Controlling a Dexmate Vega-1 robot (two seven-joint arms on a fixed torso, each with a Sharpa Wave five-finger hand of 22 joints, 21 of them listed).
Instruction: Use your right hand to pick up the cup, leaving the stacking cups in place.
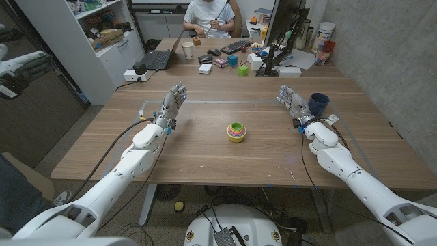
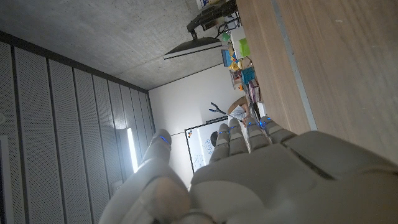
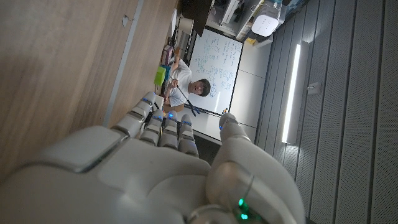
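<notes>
The bench [image 1: 205, 147] is a wide wooden top with a warm brown grain, and a pale strip of tape runs across it on its far half. Two white arms reach over its near edge from the bottom corners of the head view. The left hand [image 1: 173, 104] stands raised over the left part of the wood with its fingers [image 1: 179, 92] spread and nothing in them; the left wrist view shows the same hand [image 2: 261, 174] from behind, fingertips apart against a white wall and whiteboard. The right hand [image 1: 292, 101] is raised over the right part, its fingers [image 1: 285, 93] likewise apart and holding nothing, which the right wrist view [image 3: 155, 168] confirms.

Between the two hands, near the middle of the bench, sit the stacking cups [image 1: 236, 131], a small nested set in yellow, pink and green. The cup [image 1: 318, 104] stands upright just beside the right hand, on its outer side (whether it touches the fingers cannot be told). It is dark blue, round and open at the top.

Farther back the bench carries a laptop [image 1: 159, 59], a keyboard [image 1: 235, 46], a paper cup [image 1: 187, 49], coloured blocks and other small clutter, with a monitor [image 1: 283, 31] at the right. A person [image 1: 212, 17] in a white shirt sits at the far end. A white shelf unit [image 1: 82, 41] stands at the left, a grey concrete wall at the right.
</notes>
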